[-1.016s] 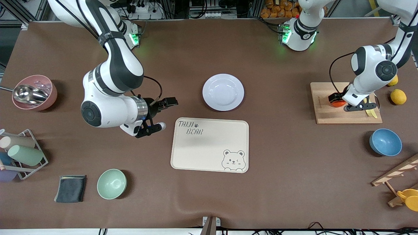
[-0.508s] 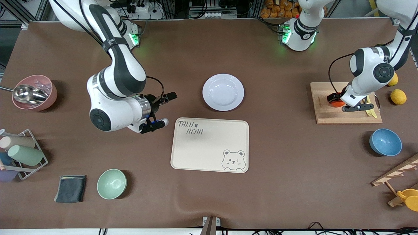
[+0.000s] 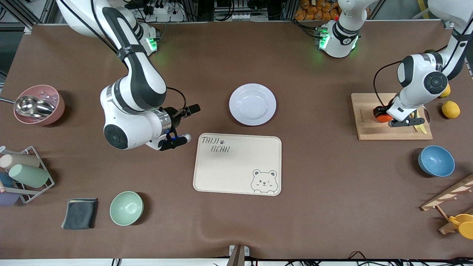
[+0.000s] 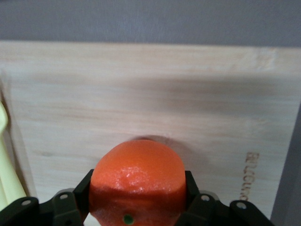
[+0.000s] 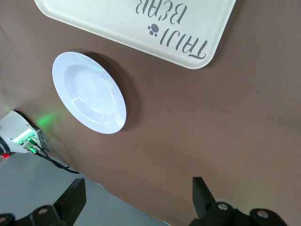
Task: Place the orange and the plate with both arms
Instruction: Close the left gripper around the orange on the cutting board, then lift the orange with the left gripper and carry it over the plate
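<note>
The orange [image 3: 383, 118] sits at the wooden cutting board [image 3: 369, 127] toward the left arm's end of the table. My left gripper [image 3: 384, 114] is shut on it; in the left wrist view the orange [image 4: 137, 174] fills the space between the black fingers [image 4: 83, 188]. I cannot tell whether it rests on the board [image 4: 150, 94] or hangs just above it. The plate [image 3: 252, 104] lies empty mid-table, also in the right wrist view [image 5: 89, 99]. My right gripper [image 3: 188, 124] is open and empty over the table beside the tray's corner; it also shows in the right wrist view [image 5: 137, 193].
The cream bear tray [image 3: 236, 164] lies nearer the camera than the plate. A yellow tool [image 3: 419, 127] lies on the board, two lemons [image 3: 451, 109] beside it. A blue bowl [image 3: 436, 160], mint bowl [image 3: 126, 208], pink bowl [image 3: 38, 104], cup rack [image 3: 22, 173] and grey cloth [image 3: 80, 213] ring the table.
My right gripper moved a little toward the plate and tray, then held still. My left gripper with the orange shifted only slightly on the board.
</note>
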Robot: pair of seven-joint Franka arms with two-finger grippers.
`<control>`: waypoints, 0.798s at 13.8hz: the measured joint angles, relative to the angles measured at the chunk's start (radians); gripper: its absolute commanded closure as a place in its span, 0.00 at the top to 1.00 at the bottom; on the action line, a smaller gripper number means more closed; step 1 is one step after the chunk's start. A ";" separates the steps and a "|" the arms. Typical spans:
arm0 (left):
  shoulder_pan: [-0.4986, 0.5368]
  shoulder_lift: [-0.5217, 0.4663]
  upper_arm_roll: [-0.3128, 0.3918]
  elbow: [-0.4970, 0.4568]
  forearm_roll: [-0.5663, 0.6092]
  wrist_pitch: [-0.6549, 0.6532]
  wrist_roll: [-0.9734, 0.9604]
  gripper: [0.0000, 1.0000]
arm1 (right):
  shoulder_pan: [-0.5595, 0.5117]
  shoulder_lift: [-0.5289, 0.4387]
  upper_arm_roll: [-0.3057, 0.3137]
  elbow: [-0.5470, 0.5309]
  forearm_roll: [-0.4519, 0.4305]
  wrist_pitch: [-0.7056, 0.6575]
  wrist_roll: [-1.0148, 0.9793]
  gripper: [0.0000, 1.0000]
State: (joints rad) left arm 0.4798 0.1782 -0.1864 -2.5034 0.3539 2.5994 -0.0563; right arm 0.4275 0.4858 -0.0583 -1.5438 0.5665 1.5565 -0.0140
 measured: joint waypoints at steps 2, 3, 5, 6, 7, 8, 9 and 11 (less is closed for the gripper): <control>0.001 -0.017 -0.032 0.035 0.000 -0.010 0.000 0.00 | 0.000 0.000 0.000 0.000 0.000 0.000 0.000 1.00; 0.003 -0.033 -0.065 0.056 -0.006 -0.017 0.000 0.00 | 0.000 0.000 0.000 0.000 0.000 0.000 0.000 1.00; 0.005 -0.064 -0.171 0.123 -0.086 -0.087 -0.008 0.00 | 0.000 0.000 -0.001 0.000 0.000 0.000 0.000 1.00; 0.004 -0.072 -0.238 0.177 -0.145 -0.152 -0.028 0.00 | 0.000 0.000 -0.001 0.000 0.000 0.000 0.000 1.00; 0.002 -0.071 -0.304 0.237 -0.185 -0.216 -0.070 0.00 | -0.001 0.000 -0.001 0.000 0.001 0.001 0.000 1.00; -0.005 -0.064 -0.355 0.301 -0.200 -0.272 -0.122 0.00 | -0.001 0.000 -0.002 0.000 0.001 0.001 0.000 1.00; -0.016 -0.053 -0.382 0.359 -0.207 -0.324 -0.163 0.00 | -0.001 0.000 -0.002 0.000 0.001 0.001 0.000 1.00; -0.068 -0.021 -0.398 0.474 -0.219 -0.425 -0.258 0.00 | -0.001 0.000 -0.002 0.000 0.001 0.001 0.000 1.00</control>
State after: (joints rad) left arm 0.4123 0.1572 -0.5846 -2.0296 0.1344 2.1747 -0.3144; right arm 0.4265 0.4858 -0.0603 -1.5434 0.5671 1.5578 -0.0142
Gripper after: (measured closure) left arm 0.247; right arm 0.000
